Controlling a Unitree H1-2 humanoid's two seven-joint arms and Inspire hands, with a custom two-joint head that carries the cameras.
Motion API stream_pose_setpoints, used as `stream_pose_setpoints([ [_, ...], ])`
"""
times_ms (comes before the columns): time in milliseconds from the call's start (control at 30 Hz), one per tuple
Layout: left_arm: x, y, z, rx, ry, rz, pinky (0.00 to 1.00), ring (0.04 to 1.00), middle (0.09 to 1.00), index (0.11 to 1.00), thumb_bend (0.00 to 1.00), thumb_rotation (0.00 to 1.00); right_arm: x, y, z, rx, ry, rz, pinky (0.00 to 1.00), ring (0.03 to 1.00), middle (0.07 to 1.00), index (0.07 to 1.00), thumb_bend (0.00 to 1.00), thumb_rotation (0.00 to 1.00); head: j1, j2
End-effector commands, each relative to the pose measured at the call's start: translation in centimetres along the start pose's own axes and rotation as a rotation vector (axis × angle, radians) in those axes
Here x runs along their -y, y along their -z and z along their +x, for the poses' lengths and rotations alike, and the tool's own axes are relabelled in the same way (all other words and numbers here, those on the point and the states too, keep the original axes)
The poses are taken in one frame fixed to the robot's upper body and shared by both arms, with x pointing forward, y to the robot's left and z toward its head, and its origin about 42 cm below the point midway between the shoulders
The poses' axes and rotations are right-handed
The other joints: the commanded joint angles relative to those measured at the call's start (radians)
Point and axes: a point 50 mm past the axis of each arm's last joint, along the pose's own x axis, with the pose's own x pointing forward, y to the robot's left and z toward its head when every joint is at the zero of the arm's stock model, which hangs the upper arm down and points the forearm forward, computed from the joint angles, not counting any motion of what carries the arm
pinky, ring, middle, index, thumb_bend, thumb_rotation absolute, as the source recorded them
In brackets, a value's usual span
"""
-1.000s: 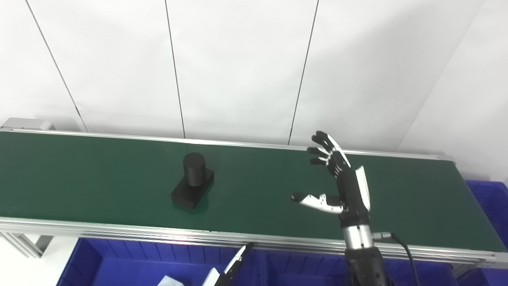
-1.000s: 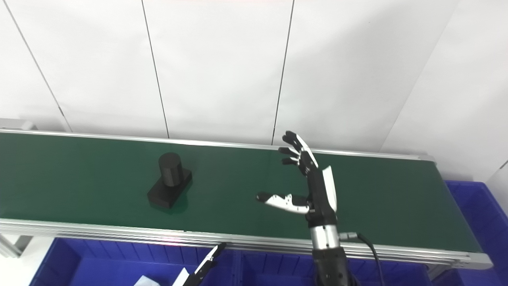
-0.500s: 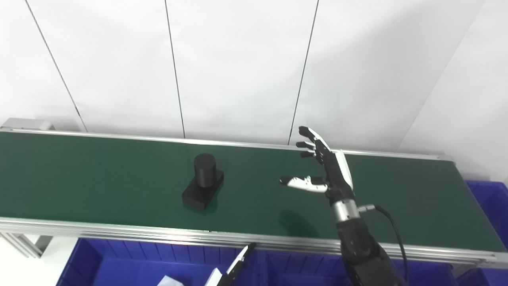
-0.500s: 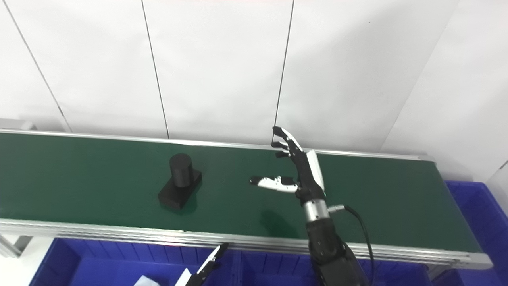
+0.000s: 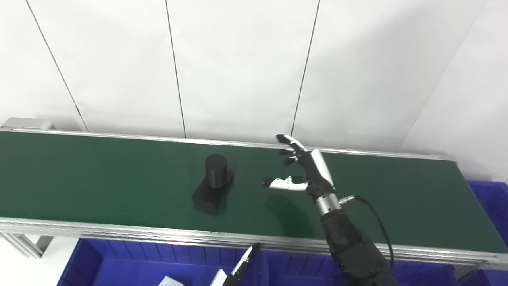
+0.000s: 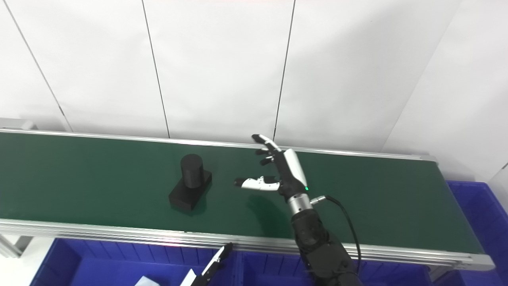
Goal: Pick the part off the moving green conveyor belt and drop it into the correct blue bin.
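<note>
Where seen below the near rail of the long green conveyor belt, open blue plastic bins: one at the lower left, holding a white object mostly cut off by the picture's edge and too little seen to name; another beside it to the right, contents hidden behind the right arm; a third past the belt's right end, inside not visible. On the belt, near the middle, the black part, an upright cylinder on a flat rectangular base, touched by nothing. Just to the right of the part and apart from it, the black-and-white right hand, raised above the belt, fingers spread, thumb pointing toward the part, grasping nothing. On its wrist, a small green light. Over the lower-left bin, only a fingertip portion of the left hand; cannot tell whether released or clenched.
</note>
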Motion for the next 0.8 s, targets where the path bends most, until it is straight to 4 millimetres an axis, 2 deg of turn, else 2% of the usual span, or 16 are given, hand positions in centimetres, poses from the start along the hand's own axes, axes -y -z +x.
stream_pose_setpoints([
  [0, -0.3, -0.9, 1.0, 0.069, -0.017, -0.002, 0.91, 0.963, 0.976, 0.979, 0.94, 0.92, 1.1, -1.8, 1.8, 0.084, 0.017, -0.015, 0.63, 0.791, 0.875, 0.869, 1.00, 0.44, 0.001, 0.001],
  [67, -0.3, -0.9, 1.1, 0.070, -0.013, 0.001, 0.92, 0.966, 0.980, 0.977, 0.94, 0.92, 0.8, -1.8, 1.8, 0.081, 0.014, -0.019, 0.57, 0.773, 0.875, 0.867, 1.00, 0.45, 0.000, 0.001],
  [167, -0.2, -0.9, 1.1, 0.073, -0.012, 0.002, 0.95, 0.974, 0.985, 0.975, 0.92, 0.91, 0.4, -1.8, 2.0, 0.073, 0.010, -0.017, 0.55, 0.755, 0.865, 0.866, 1.00, 0.44, 0.003, -0.003],
  [400, -0.1, -0.9, 1.0, 0.072, -0.017, -0.001, 0.92, 0.962, 0.977, 0.969, 0.95, 0.90, 0.0, -2.0, 2.6, 0.061, -0.003, 0.009, 0.64, 0.775, 0.863, 0.850, 0.98, 0.38, 0.005, -0.003],
  [767, -0.1, -1.0, 0.6, 0.077, -0.006, 0.003, 0.94, 0.975, 0.980, 0.966, 0.93, 0.89, 0.1, -1.3, 2.5, 0.043, -0.018, -0.030, 0.61, 0.764, 0.857, 0.839, 0.97, 0.40, 0.002, -0.003],
])
